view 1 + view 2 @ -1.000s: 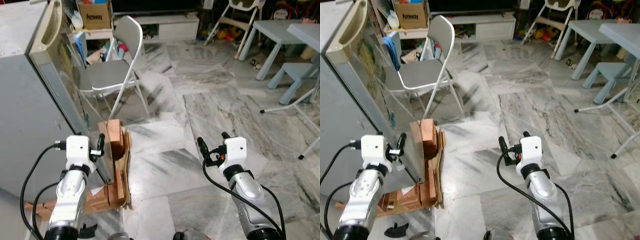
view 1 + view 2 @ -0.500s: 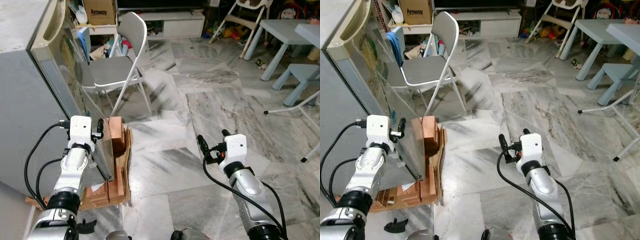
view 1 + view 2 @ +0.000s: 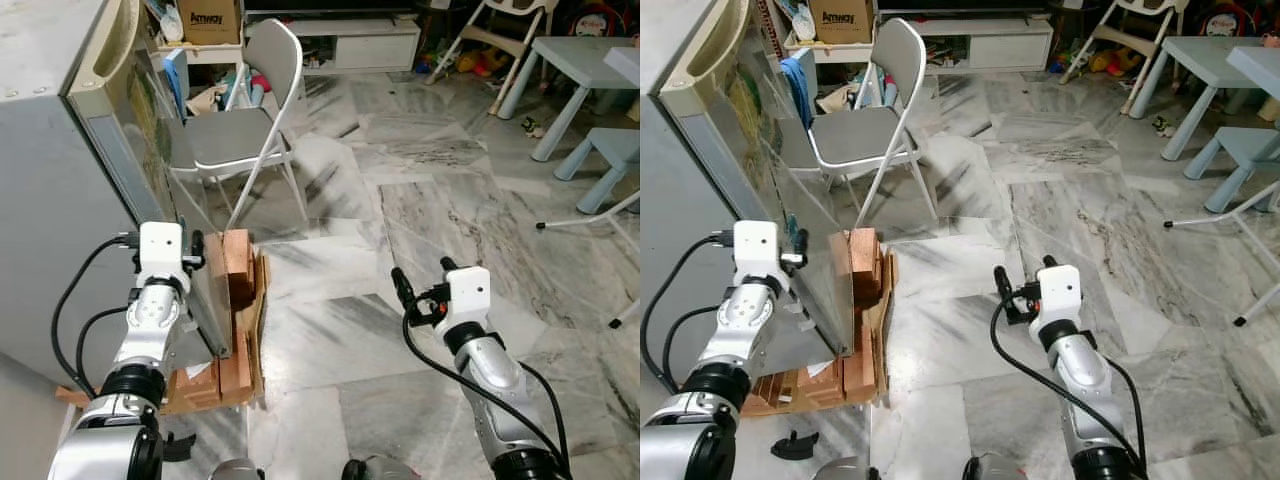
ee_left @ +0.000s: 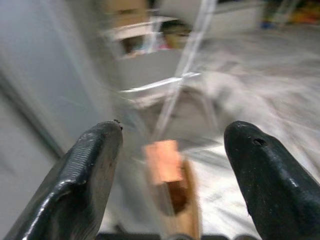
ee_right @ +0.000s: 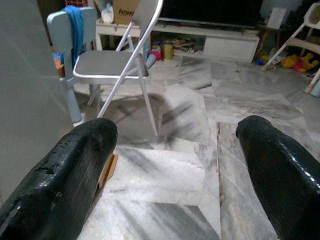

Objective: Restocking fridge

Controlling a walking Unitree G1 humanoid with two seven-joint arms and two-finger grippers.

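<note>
A grey fridge [image 3: 50, 200] stands at the robot's left on a marble floor, its glossy door [image 3: 780, 230] (mirroring the room) closed or nearly so, a recessed cream handle [image 3: 112, 45] at its top edge, its base beside stacked wooden blocks [image 3: 235, 310].
</note>
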